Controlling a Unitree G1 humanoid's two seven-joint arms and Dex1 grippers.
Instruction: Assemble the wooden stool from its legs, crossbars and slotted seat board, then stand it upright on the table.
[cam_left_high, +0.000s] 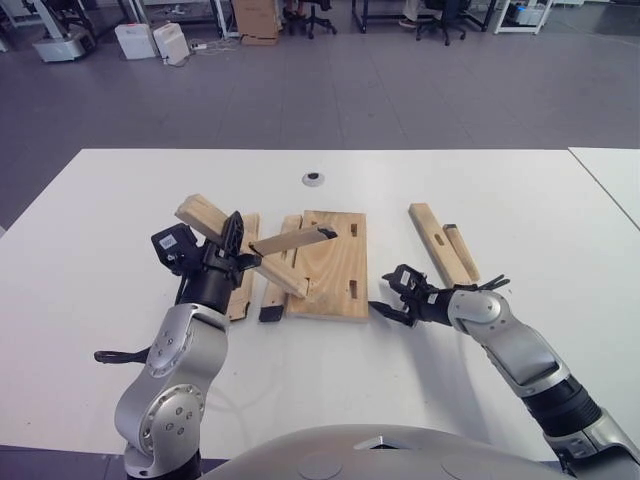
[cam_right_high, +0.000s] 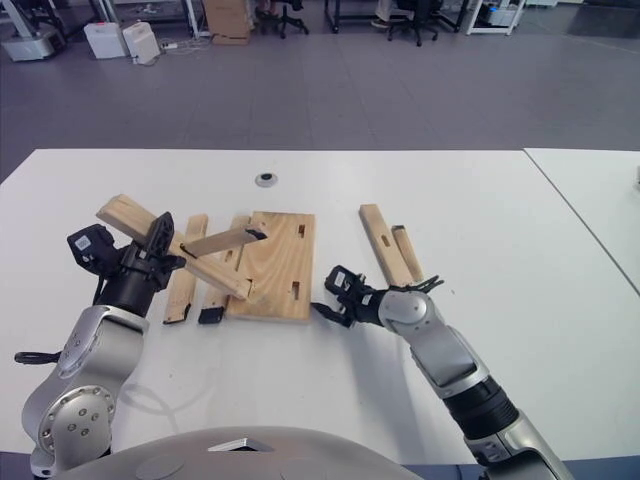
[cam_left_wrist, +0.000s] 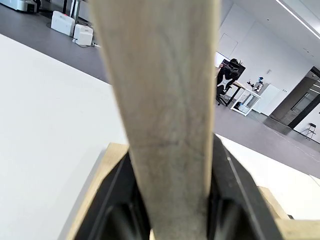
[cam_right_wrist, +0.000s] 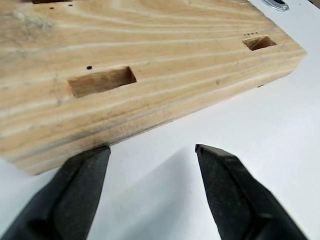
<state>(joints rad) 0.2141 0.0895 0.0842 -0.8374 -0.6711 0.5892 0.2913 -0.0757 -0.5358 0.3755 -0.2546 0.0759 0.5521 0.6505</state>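
My left gripper (cam_left_high: 233, 248) is shut on a wooden leg (cam_left_high: 198, 214), held tilted above the table's left part. A crossbar (cam_left_high: 295, 240) sticks out of that leg toward the slotted seat board (cam_left_high: 335, 270), which lies flat in the middle. In the left wrist view the leg (cam_left_wrist: 165, 100) runs straight between the dark jaws. My right gripper (cam_left_high: 386, 297) is open, low over the table at the board's near right corner. In the right wrist view its fingertips (cam_right_wrist: 85, 170) are both on the same side of the board's edge (cam_right_wrist: 150, 65) with nothing between them.
Two more wooden pieces (cam_left_high: 272, 295) lie flat left of the board, partly under the held leg. A slotted leg (cam_left_high: 435, 240) and a short crossbar (cam_left_high: 462, 252) lie to the right. A round grommet (cam_left_high: 314, 179) sits behind the board.
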